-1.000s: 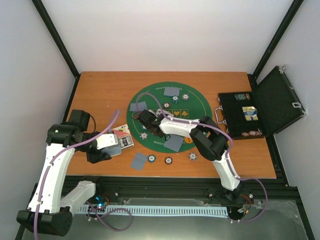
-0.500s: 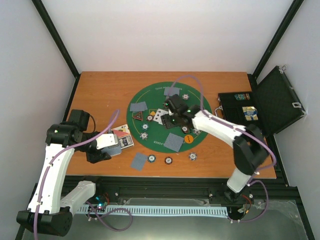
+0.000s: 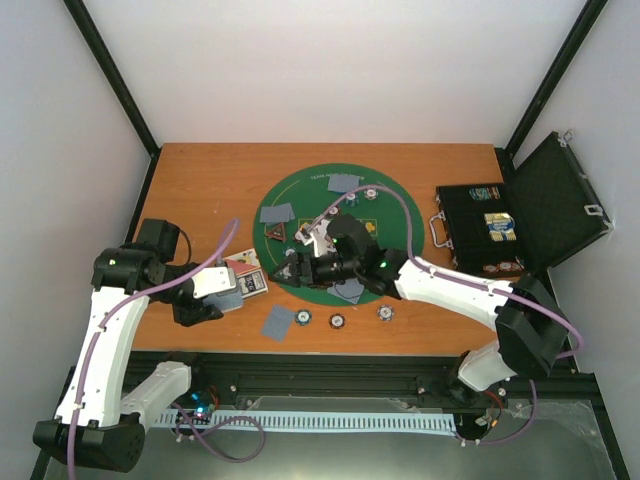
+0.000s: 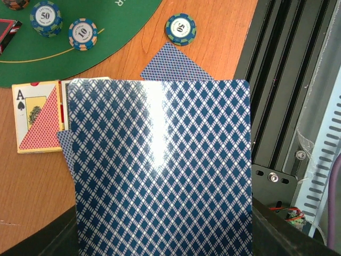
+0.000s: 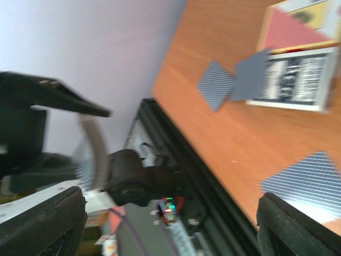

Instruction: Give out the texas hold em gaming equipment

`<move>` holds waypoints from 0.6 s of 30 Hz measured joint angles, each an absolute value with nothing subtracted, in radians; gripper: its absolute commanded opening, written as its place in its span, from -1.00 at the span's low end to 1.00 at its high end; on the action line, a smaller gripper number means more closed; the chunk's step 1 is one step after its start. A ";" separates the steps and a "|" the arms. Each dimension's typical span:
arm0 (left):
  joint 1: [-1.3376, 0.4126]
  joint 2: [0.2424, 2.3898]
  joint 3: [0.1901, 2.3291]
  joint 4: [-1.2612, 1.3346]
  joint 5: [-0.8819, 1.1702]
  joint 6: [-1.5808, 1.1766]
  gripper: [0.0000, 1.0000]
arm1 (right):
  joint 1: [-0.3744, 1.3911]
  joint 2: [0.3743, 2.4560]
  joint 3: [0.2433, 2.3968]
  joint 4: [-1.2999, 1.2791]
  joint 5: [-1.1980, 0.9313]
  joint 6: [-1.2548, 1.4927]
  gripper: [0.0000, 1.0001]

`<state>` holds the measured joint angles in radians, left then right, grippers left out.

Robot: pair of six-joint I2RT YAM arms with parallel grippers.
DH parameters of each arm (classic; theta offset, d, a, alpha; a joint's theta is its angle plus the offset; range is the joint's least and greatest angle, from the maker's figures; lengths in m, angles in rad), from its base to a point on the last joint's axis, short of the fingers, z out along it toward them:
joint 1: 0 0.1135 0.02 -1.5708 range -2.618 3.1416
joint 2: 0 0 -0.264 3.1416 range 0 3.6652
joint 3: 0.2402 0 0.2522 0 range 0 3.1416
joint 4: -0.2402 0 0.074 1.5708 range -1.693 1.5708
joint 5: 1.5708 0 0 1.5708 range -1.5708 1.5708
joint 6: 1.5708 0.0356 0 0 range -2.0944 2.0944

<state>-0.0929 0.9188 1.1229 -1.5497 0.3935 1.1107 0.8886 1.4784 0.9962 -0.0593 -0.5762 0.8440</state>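
Observation:
My left gripper (image 3: 214,296) is shut on a stack of blue-backed playing cards (image 4: 160,170) that fills the left wrist view and hides its fingers. It hovers over the table left of the green mat (image 3: 400,215). My right gripper (image 3: 297,268) stands open with nothing between its fingers (image 5: 42,224), over the mat's near left edge and pointing left. Single cards lie on the mat (image 3: 278,213) (image 3: 343,182), and one lies on the wood (image 3: 279,321). Poker chips (image 3: 338,321) (image 3: 385,313) sit along the mat's near side. A red-black triangular marker (image 3: 275,231) rests on the mat's left.
Two card boxes (image 3: 248,276) lie beside the left gripper. An open black case (image 3: 545,195) stands at the right edge of the table. The black rail (image 3: 330,370) runs along the near edge. The right wrist view is blurred.
My right arm swung from the mat's left to its middle, then back to the near left edge, its jaws opening wider. The left arm with its cards stayed still.

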 measured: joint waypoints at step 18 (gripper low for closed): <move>-0.093 0.924 1.123 -1.550 0.395 1.111 -0.98 | 1.092 1.747 1.140 0.268 -0.683 1.079 0.69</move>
